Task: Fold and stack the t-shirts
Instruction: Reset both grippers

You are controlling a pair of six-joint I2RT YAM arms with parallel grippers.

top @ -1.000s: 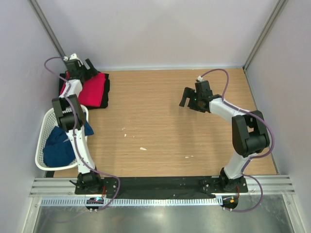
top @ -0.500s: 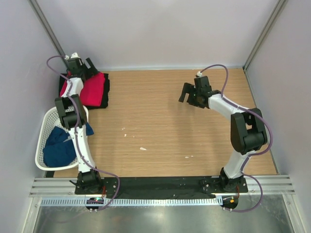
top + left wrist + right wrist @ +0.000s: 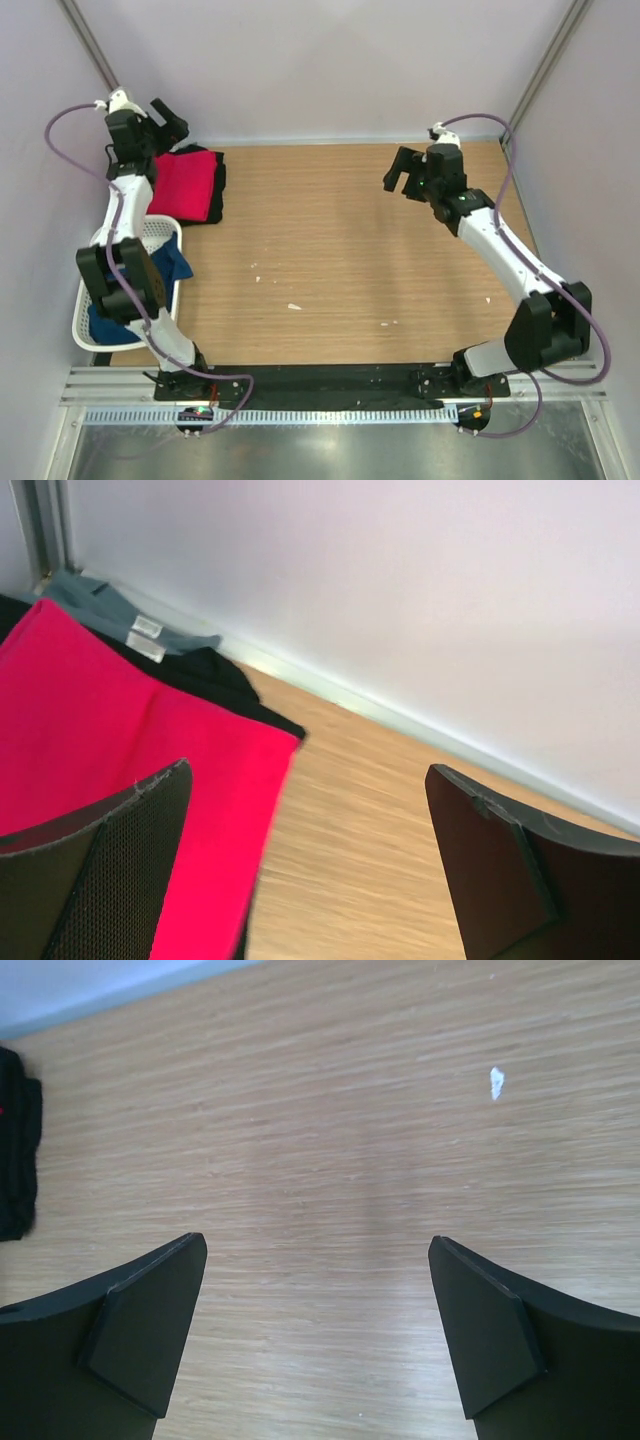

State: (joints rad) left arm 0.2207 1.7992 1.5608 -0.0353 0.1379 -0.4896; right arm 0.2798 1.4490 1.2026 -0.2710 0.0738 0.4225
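Tabletop scene with two robot arms, viewed from above. A white mesh basket (image 3: 78, 325) sits at the left edge of a wooden table (image 3: 330, 250) and serves as the reference point here.

Inside the basket lies a crumpled dark blue t-shirt (image 3: 120, 305), with one part of it spilling over the basket's right rim.

Just beyond the basket's far rim, a bright red t-shirt (image 3: 188, 185) lies folded flat on top of a black t-shirt (image 3: 218, 192). The black cloth shows along the red shirt's right and near edges. The left wrist view shows small white labels (image 3: 147, 627) on grey cloth past the far end of the red shirt.

The left gripper (image 3: 160, 118) hangs in the air high above the stacked shirts, short of the back wall. Its fingers (image 3: 120, 860) are spread wide with nothing between them.

The right gripper (image 3: 403, 172) is well apart from the basket, far off to its right and toward the back wall, above bare wood. Its fingers (image 3: 140, 1330) are also spread wide and hold nothing.

A few white specks (image 3: 294, 306) dot the wood to the right of the basket.
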